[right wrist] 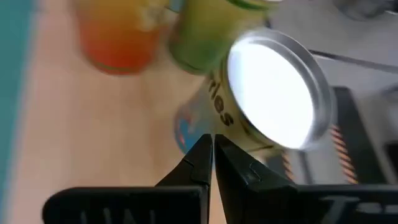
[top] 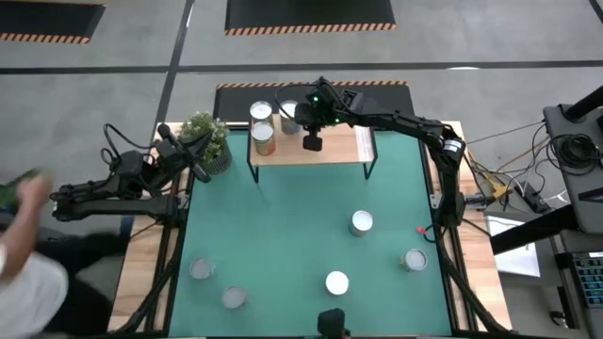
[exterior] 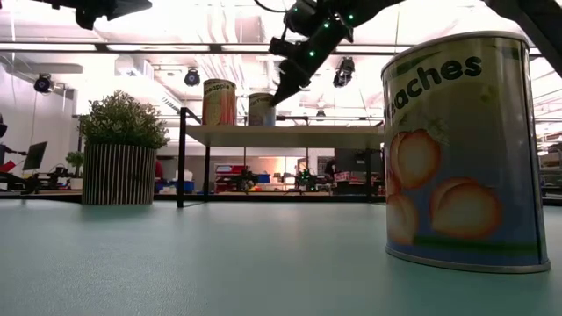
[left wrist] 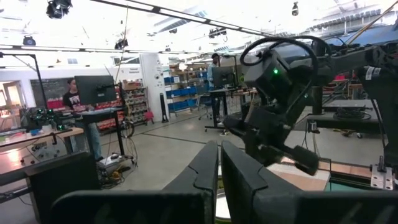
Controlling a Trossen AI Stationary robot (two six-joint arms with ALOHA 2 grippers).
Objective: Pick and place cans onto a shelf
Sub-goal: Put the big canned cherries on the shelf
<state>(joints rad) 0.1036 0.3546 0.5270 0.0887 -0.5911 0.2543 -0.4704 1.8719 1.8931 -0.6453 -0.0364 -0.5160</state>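
- Right claw (top: 313,141) hangs over the shelf (top: 334,148), fingers pressed together, pinching nothing.
- Three cans (top: 263,139) stand on the shelf's left end; five more cans (top: 362,222) sit on the green desk (top: 283,217).
- Left claw (top: 200,173), also pressed together, rests beside the potted plant (top: 205,137).

Green-topped table (top: 301,226) with wooden side borders, carrying a low light-wood shelf (top: 334,147) on thin black legs. Beside the shelf, a potted green plant (top: 206,141). Well apart from the shelf, five silvery-topped metal cans (top: 362,222). On the shelf, three cans (top: 263,139).
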